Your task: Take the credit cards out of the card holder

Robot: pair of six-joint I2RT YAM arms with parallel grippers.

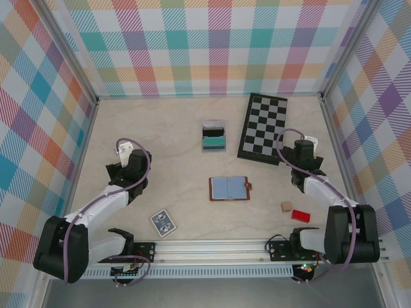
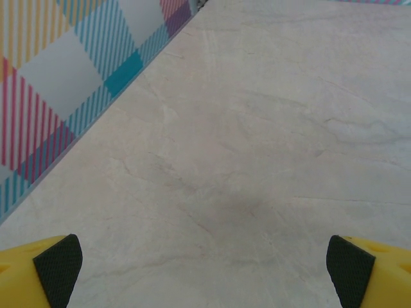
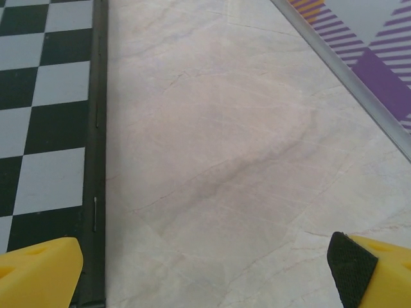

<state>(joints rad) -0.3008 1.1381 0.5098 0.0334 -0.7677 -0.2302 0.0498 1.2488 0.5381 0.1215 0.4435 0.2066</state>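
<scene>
Nearest us lies a blue playing-card deck (image 1: 163, 222), and to the right we see a red block (image 1: 300, 215) and a tan block (image 1: 286, 206) (both small). Further in, the card holder (image 1: 229, 188) lies open and flat mid-table, between the arms, touched by neither. The left gripper (image 2: 204, 276) and right gripper (image 3: 202, 276) hover with fingers spread wide over bare table (image 2: 257, 128). Beyond sit a grey-and-teal box (image 1: 214, 136) and a chessboard (image 1: 264, 128).

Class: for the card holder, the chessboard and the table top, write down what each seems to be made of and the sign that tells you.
Card holder: probably leather, matte brown edge and snap tab, blue-grey lining. Chessboard: rigid board, perhaps wood or plastic, smooth black and white squares in a dark frame. Table top: pale veined marble-look surface, likely laminate.
</scene>
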